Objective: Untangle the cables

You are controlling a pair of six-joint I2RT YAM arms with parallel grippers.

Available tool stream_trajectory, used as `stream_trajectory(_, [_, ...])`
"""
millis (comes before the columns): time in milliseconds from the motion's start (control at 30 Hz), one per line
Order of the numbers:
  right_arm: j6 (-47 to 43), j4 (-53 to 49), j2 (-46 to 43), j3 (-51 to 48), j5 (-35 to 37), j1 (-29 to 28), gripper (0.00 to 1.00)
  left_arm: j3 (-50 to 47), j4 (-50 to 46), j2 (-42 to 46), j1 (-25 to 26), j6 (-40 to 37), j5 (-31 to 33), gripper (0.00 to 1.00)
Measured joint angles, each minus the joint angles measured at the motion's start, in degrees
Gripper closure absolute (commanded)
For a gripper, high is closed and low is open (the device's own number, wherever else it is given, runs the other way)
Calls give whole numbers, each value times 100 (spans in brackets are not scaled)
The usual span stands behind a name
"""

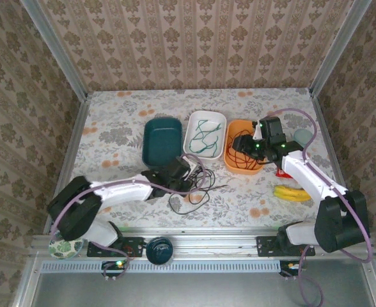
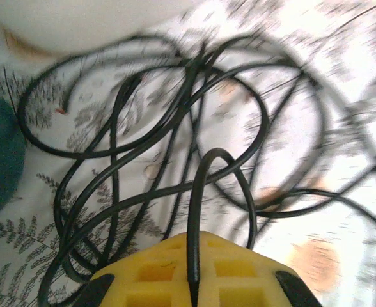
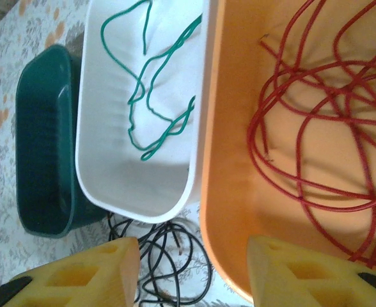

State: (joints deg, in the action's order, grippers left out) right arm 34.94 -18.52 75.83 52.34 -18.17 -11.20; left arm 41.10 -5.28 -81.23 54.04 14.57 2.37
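Left fingers (image 2: 207,262) clenched on 1 black cable (image 2: 192,217) on bench (image 1: 111,121). Right fingers (image 1: 242,144) apart, nothing in them, over orange tray (image 3: 226,192) w/ red cable (image 3: 255,128).

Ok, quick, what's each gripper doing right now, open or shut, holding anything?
Left gripper: shut on the black cable.
Right gripper: open, holding nothing.

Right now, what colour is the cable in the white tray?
Green: the cable in the white tray shows best in the right wrist view.
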Motion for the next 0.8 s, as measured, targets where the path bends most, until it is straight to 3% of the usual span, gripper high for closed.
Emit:
stream_trajectory(200, [151,4,-70,0,133,251,51,715,-343,1572,-7,-431,-472,100])
stream_trajectory(367, [260,9,-70,0,144,269,51,1554,-404,2264,-216,-863,-649,100])
stream_trajectory(800, [299,68,-155,-9,74,269,52,2249,-20,2485,-763,-1329,-1458,100])
